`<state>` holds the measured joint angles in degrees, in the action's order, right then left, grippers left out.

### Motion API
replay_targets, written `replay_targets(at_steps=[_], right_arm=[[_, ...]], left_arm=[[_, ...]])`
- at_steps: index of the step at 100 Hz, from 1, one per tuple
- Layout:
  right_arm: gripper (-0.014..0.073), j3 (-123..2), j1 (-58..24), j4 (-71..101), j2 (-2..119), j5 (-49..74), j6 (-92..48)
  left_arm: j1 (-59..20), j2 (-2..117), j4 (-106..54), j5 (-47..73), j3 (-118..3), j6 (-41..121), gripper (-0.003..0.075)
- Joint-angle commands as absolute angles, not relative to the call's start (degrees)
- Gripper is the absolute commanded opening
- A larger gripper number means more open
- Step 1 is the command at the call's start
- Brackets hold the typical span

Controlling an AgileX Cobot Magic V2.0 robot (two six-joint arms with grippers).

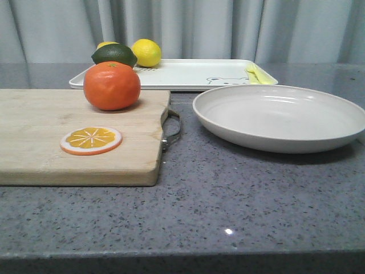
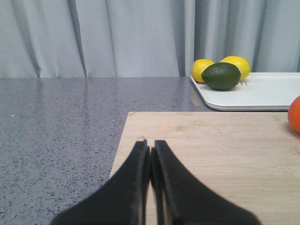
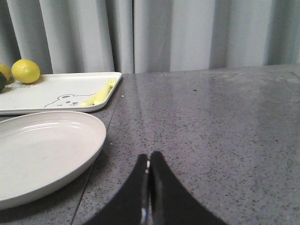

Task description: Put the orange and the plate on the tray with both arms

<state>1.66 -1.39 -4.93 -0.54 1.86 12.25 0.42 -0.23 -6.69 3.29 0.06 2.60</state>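
Observation:
The orange (image 1: pixel 112 85) stands on the far part of a wooden cutting board (image 1: pixel 34 142); only its edge (image 2: pixel 295 115) shows in the left wrist view. The off-white plate (image 1: pixel 279 117) rests on the counter to the right of the board, its rim (image 3: pixel 93 140) also in the right wrist view. Behind both lies the white tray (image 1: pixel 188 73) with a bear drawing (image 3: pixel 65 99). My left gripper (image 2: pixel 150 145) is shut and empty over the board's near left part. My right gripper (image 3: pixel 149 157) is shut and empty above the counter, right of the plate. Neither gripper appears in the front view.
An orange slice (image 1: pixel 91 140) lies on the board near the front. On the tray sit a dark green lime (image 1: pixel 114 55), two lemons (image 1: pixel 146 52) and a yellow fork (image 1: pixel 254 74). A metal handle (image 1: pixel 173 128) sticks out between board and plate. Grey curtains hang behind.

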Motion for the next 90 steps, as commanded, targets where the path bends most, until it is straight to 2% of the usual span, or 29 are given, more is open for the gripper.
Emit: replay_targets(at_steps=[1,90], right_arm=[[-0.0067,1.64,-1.21,-5.61,-1.77,-2.52,12.13],[-0.0067,1.64,-1.12,-5.61,-1.77,-2.95,12.13]], left_arm=[[0.34,-1.97,-7.21,-1.46,1.33,2.34,-0.0019],[0.34,-1.97,-7.21,-3.60,1.33,2.34,-0.0019]])
